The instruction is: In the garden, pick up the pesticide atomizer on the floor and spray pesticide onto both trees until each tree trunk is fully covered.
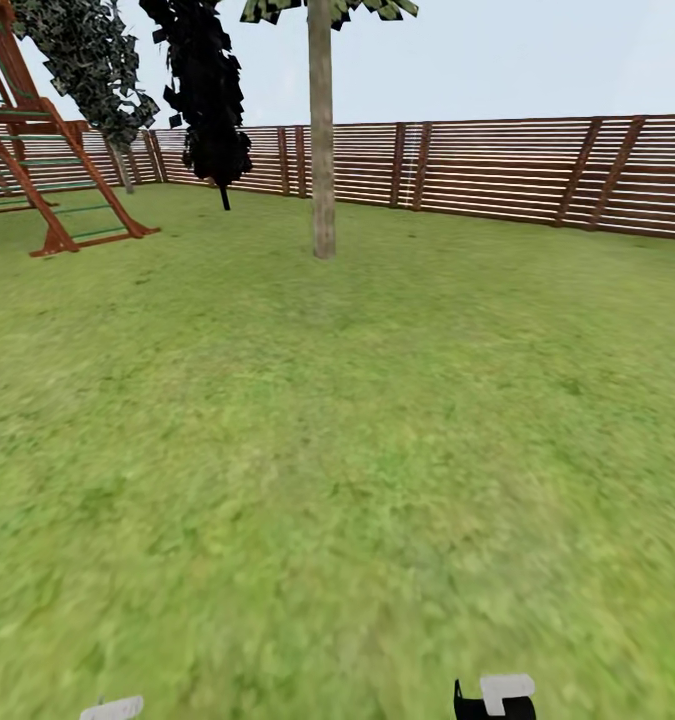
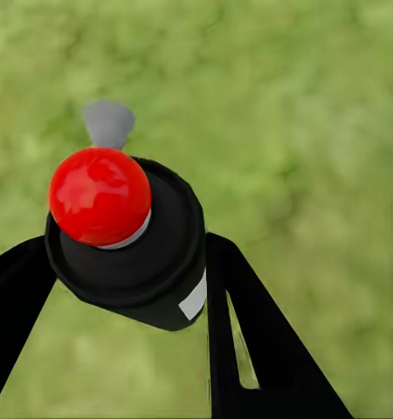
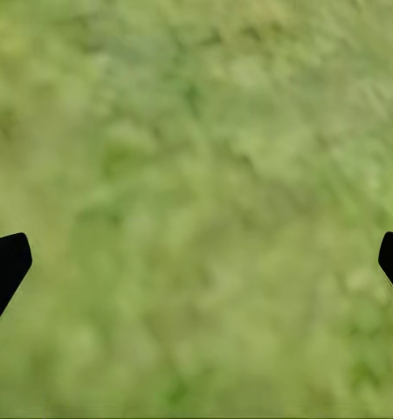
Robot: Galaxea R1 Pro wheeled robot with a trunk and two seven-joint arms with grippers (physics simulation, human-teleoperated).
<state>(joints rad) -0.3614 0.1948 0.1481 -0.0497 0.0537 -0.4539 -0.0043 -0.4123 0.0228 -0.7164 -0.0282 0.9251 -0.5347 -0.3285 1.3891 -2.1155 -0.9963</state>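
So we have the bottle (image 2: 131,240) pinched in the left tool (image 2: 127,262), one dark finger (image 2: 13,297) on each side of the black body, red top (image 2: 99,195) and grey nozzle (image 2: 107,122) standing clear beyond the fingertips, white label (image 2: 195,299) against one finger. The right tool (image 3: 196,262) is spread wide with nothing between its fingers, just grass (image 3: 196,175) under it. The relation that matters: the pale straight trunk (image 1: 322,150) stands dead ahead and slightly left of centre in the head view, well apart from us across open lawn (image 1: 337,450), upright, long axis vertical, rising out of the picture. It's on the side of the arm that carries the bottle, so the left arm is the natural one to spray with. We judge the pickup done and spraying not begun; no white speckle visible on the bark. Next we'd close the gap and aim the nozzle at the trunk. In the left wrist view the nozzle points forward, with grass behind it. The black thin-stemmed tree (image 1: 207,90) by the fence (image 1: 517,170) and the climbing frame (image 1: 37,160) sit further left; not targets. Second pale trunk: we can't pick one out with certainty.
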